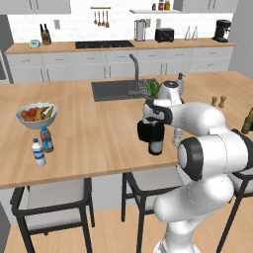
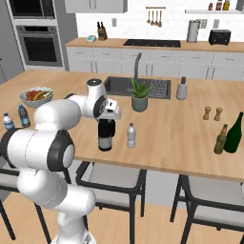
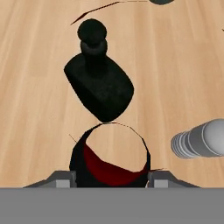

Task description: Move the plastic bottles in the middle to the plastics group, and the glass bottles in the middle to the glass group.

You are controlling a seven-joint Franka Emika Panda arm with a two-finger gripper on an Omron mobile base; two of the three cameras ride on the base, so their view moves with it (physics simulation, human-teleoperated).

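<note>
My gripper (image 3: pixel 113 178) reaches down over the tall dark wine bottle (image 3: pixel 114 162), and its red foil top sits between the two fingertips, which press against its sides. The bottle's lower body (image 2: pixel 105 142) stands on the island counter under the hand (image 2: pixel 106 125). Just beyond it, the squat black bottle (image 3: pixel 99 85) stands upright with its thin neck up. The small clear water bottle (image 2: pixel 131 135) is beside it to the right, white cap (image 3: pixel 202 139) showing. The plastics group (image 1: pixel 41 147) stands far left, and the olive-green glass bottle (image 2: pixel 234 133) far right.
A fruit bowl (image 1: pixel 36 116) sits behind the plastics group. Two wooden shakers (image 2: pixel 212 113) stand near the glass group, next to a small brown bottle (image 2: pixel 220 139). A potted plant (image 2: pixel 139 96) and the sink (image 2: pixel 125 85) lie behind the middle. Stools (image 2: pixel 112 180) line the counter's near edge.
</note>
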